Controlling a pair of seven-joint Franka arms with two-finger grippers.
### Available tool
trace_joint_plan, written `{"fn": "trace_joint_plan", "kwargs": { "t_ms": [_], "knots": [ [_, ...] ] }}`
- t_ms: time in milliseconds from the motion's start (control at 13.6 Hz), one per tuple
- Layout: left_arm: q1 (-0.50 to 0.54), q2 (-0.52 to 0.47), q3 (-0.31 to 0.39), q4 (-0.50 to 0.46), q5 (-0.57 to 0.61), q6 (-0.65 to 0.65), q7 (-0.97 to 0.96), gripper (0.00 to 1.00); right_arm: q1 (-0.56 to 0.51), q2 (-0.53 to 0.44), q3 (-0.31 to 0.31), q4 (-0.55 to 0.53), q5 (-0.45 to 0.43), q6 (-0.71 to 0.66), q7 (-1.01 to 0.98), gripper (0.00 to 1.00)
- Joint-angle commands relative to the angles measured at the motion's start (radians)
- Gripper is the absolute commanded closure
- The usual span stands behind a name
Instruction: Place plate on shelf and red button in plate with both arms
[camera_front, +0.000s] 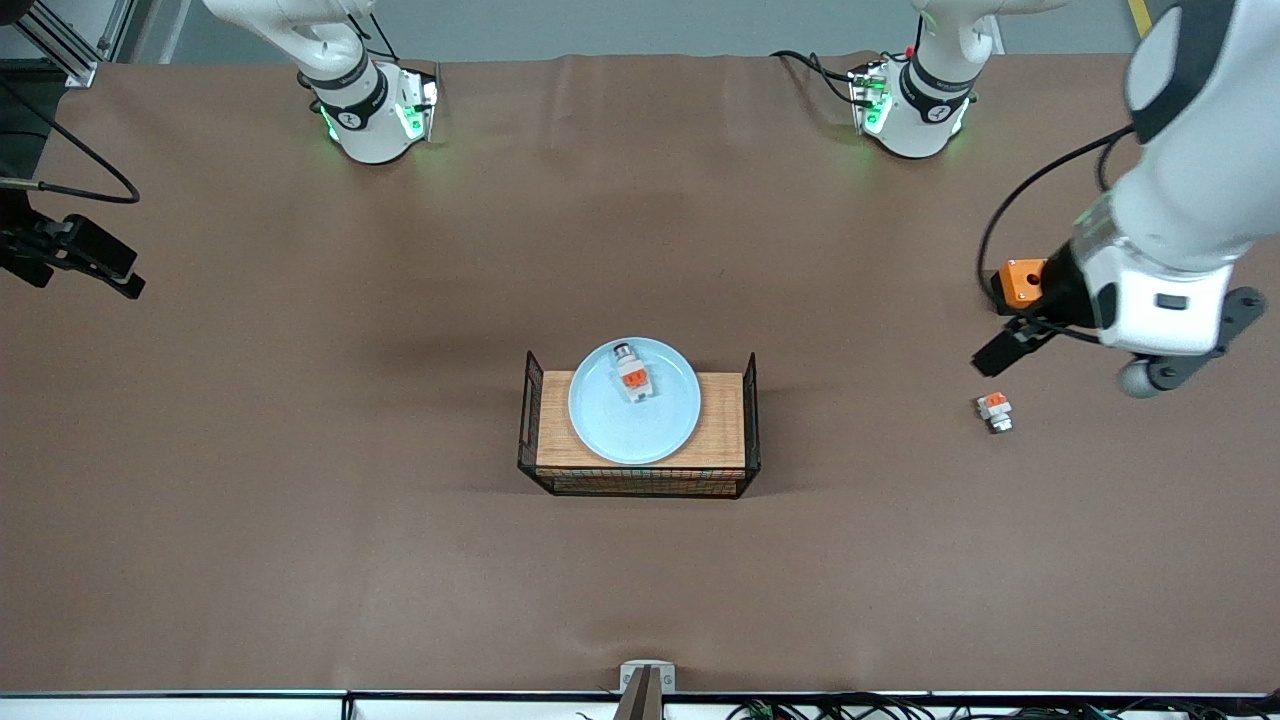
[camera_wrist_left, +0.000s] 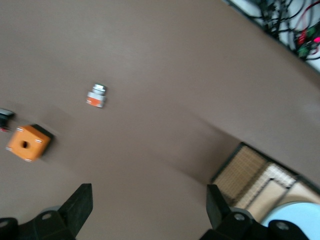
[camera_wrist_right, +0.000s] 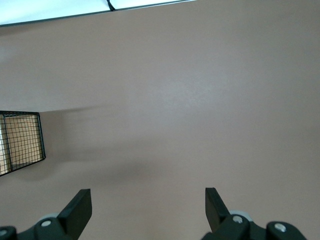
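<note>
Brown table covering (camera_front: 300, 450) carries a wire rack (camera_front: 638, 425); left gripper (camera_wrist_left: 147, 210) and right gripper (camera_wrist_right: 147, 207) hover spread, empty.

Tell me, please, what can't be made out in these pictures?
- Orange box, front view: partly covered by the left arm.
- Right pincer, front view: almost out of frame at the edge; the right wrist view also shows it, open over bare table.
- Plate, left wrist view: cut off by the corner; the red button on it is out of that frame.
- Small white-and-orange piece, left wrist view: motion-blurred, details unreadable.
- Left pincer: open, tips only.
</note>
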Motion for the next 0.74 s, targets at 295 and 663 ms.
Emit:
{"fn": "trace_joint_plan", "kwargs": {
  "t_ms": [295, 663],
  "knots": [
    [0.172, -0.156, -0.005, -0.204, 0.009, -0.048, 0.356, 0.0, -0.012, 0.01, 0.006, 0.028, -0.015, -0.019, -0.051, 0.0],
    [0.186, -0.296, -0.009, -0.4, 0.006, 0.056, 0.499, 0.0, -0.014, 0.007, 0.005, 0.026, -0.014, -0.043, -0.051, 0.0]
  ]
}}
